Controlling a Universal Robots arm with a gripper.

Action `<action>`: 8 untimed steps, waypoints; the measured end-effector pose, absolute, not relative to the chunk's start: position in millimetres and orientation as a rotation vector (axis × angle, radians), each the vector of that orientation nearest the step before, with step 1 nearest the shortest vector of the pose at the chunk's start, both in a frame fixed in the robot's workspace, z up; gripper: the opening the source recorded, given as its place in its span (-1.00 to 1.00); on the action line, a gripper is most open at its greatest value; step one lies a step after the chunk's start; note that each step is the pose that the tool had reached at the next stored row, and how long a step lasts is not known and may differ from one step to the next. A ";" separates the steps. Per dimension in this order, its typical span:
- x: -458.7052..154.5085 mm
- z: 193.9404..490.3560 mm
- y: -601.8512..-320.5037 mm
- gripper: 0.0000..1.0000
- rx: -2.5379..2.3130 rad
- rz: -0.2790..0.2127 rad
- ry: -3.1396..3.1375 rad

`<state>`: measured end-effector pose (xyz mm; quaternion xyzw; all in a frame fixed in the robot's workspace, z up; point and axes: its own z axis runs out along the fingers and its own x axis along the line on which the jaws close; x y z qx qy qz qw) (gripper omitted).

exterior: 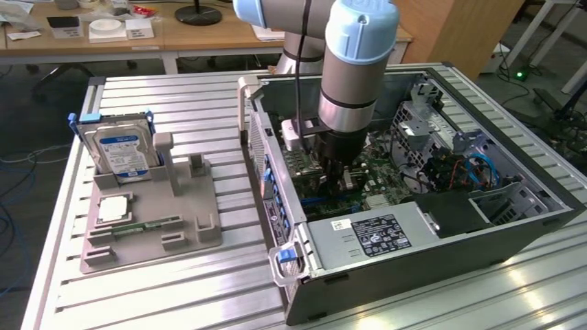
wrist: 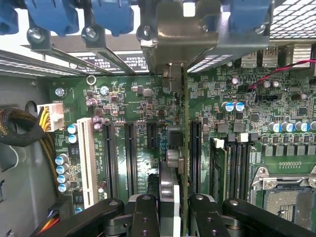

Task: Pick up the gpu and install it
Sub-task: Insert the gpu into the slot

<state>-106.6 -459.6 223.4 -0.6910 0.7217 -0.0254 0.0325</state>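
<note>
**Card held edge-on over the motherboard slots**

Nearest the wrist camera, the black fingers (wrist: 143, 217) of the gripper (wrist: 169, 207) clamp from both sides on the gpu (wrist: 170, 173), which stands on edge between them. The jaws are closed on the card, part-way in, gripping its thin body. The card runs away from the camera to its metal bracket (wrist: 185, 44), which sits up against the blue-clipped rear slot covers (wrist: 106, 19) of the case. Below the card lies the green motherboard (wrist: 128, 113), with black expansion slots (wrist: 130, 153) on either side of the card and a white slot (wrist: 87, 158) further off. Whether the card's lower edge is seated in a slot or just above it, I cannot tell. The CPU socket (wrist: 284, 192) is on the other side, past the memory slots (wrist: 237, 163).

In the exterior view the arm (exterior: 353, 89) reaches straight down into the open case (exterior: 513, 227), which lies on its side on the slatted table (exterior: 165, 289). The gripper (exterior: 332, 180) is low over the board, near the case wall on the exterior view's left. The power supply (exterior: 376, 237) fills the near end of the case.

Well apart, on the exterior view's left, a grey holder (exterior: 174, 220) stands on the table. A hard drive (exterior: 124, 155) stands upright at its far end, and a memory stick (exterior: 147, 225) stands on its long edge near its middle.
</note>
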 end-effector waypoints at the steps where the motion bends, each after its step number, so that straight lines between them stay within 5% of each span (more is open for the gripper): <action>1: -106.6 223.7 -459.6 -0.44 -2.128 -0.078 2.220; 8: -106.8 223.9 -458.0 -0.44 -2.130 -0.080 2.218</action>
